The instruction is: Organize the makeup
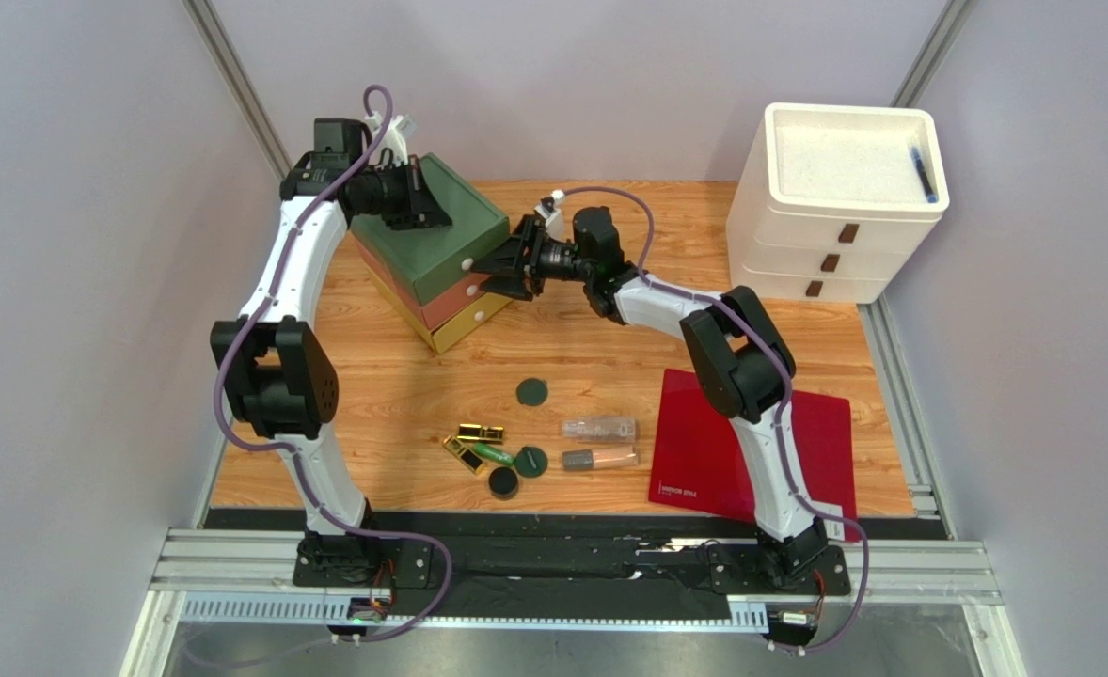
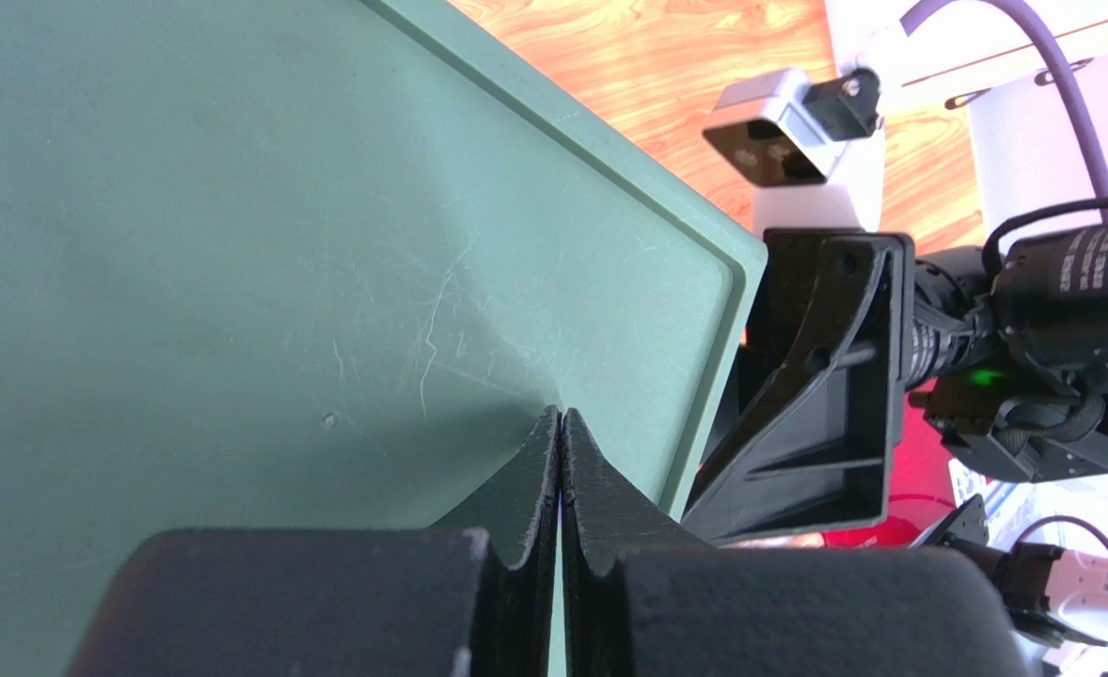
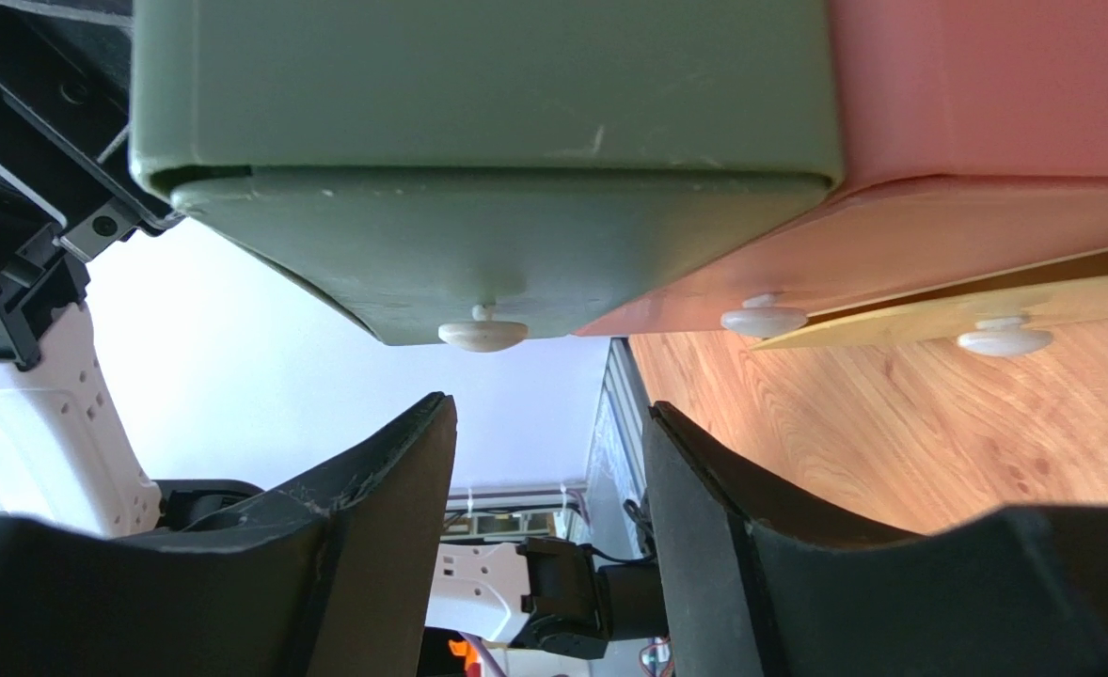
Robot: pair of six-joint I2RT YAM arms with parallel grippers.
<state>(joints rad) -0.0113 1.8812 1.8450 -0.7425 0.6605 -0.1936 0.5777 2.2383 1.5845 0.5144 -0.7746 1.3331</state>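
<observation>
Green plastic fronts the top drawer of the small three-tier drawer unit (image 1: 440, 233), and its white round knob (image 3: 482, 333) sits just ahead of the right gripper (image 3: 549, 412). That gripper's jaws stand apart, with the knob facing the gap, slightly off toward one finger. The left gripper (image 2: 560, 421), closed on nothing, appears to touch the unit's green lid, likely steadying it. The dark green round compacts (image 1: 530, 391), gold rectangular lipstick tubes (image 1: 482, 432) and clear lip-gloss tubes (image 1: 598, 428) lie on the wooden worktop (image 1: 616, 353) toward the arm bases, well apart from both grippers. The right arm is nearer the knob, so a straight advance seems called for.
</observation>
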